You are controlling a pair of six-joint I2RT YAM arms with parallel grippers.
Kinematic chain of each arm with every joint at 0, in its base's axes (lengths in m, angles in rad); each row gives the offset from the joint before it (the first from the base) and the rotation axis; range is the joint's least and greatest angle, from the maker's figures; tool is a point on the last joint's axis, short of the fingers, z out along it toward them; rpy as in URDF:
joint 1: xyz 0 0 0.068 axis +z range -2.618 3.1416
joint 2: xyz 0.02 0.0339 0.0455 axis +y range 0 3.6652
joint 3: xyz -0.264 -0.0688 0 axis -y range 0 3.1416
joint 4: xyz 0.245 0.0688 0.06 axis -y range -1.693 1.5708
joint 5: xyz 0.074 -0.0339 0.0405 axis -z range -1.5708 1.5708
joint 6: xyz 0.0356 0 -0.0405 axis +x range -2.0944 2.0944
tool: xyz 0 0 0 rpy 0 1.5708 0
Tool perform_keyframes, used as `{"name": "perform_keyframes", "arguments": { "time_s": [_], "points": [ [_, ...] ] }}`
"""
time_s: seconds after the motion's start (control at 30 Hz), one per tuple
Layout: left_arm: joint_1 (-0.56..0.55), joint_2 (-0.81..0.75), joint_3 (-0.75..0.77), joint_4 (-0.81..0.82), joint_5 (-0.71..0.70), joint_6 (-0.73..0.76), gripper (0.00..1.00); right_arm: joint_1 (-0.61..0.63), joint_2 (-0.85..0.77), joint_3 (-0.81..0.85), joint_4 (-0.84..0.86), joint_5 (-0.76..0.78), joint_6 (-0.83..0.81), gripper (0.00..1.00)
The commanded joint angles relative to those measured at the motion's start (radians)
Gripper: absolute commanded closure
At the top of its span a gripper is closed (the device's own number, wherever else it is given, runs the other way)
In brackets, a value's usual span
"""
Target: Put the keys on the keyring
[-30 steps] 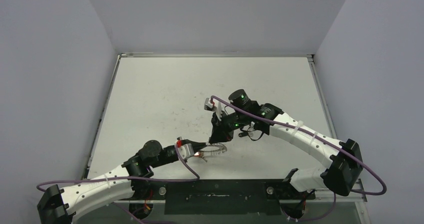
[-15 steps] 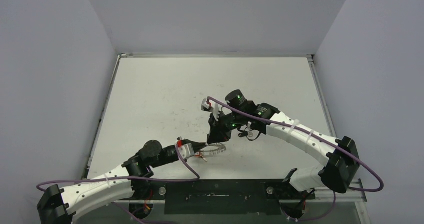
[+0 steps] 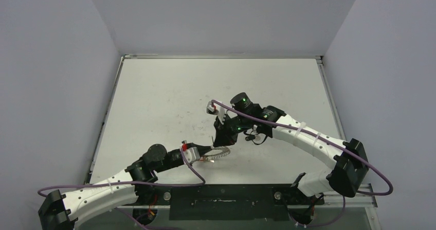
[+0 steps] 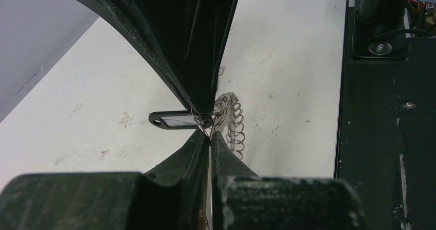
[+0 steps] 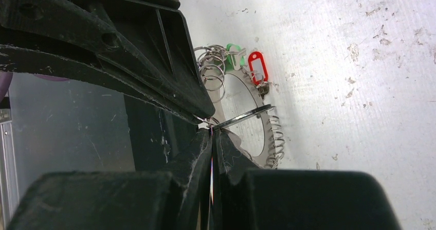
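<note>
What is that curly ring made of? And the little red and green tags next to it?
The keyring looks like metal: grey and shiny, with a bright glint on its flat band and wiry coils round its edge. The red tag and green tag look like plastic: smooth, bright, glossy colour. That is only how they look.

We logged the wide flat grey metal keyring (image 5: 272, 137), its outer edge scalloped like a coil, near the front middle of the white table (image 3: 154, 101), held up off it by the grippers. It carried a small green tag (image 5: 234, 51), a red tag (image 5: 255, 66) and thin wire loops (image 5: 211, 68). One small black tag was held on edge just beside its rim.
</note>
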Motion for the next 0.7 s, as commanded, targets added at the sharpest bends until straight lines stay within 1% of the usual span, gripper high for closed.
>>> {"name": "perform_keyframes", "arguments": {
  "time_s": [0.0, 0.27, 0.3, 0.4, 0.43, 0.5, 0.53, 0.67],
  "points": [
    [0.001, -0.022, 0.020, 0.090, 0.023, 0.002, 1.00, -0.011, 0.016, -0.010, 0.047, 0.027, 0.004, 1.00],
    [0.000, -0.025, 0.019, 0.089, 0.021, 0.001, 1.00, -0.014, 0.016, -0.027, 0.069, 0.031, 0.011, 1.00],
    [0.000, -0.024, 0.018, 0.088, 0.021, 0.002, 1.00, -0.016, 0.008, -0.029, 0.071, 0.037, 0.011, 0.95],
    [0.000, -0.025, 0.017, 0.088, 0.021, 0.002, 1.00, -0.021, -0.030, -0.045, 0.096, 0.066, 0.035, 0.75],
    [0.001, -0.025, 0.017, 0.087, 0.021, 0.002, 1.00, -0.024, -0.052, -0.055, 0.109, 0.081, 0.044, 0.68],
    [0.001, -0.027, 0.017, 0.086, 0.020, 0.002, 1.00, -0.031, -0.099, -0.072, 0.137, 0.111, 0.061, 0.51],
    [0.001, -0.028, 0.015, 0.084, 0.020, 0.003, 1.00, -0.037, -0.125, -0.078, 0.154, 0.121, 0.066, 0.45],
    [0.001, -0.032, 0.015, 0.082, 0.017, 0.006, 1.00, -0.057, -0.216, -0.097, 0.200, 0.130, 0.065, 0.34]
  ]
}}
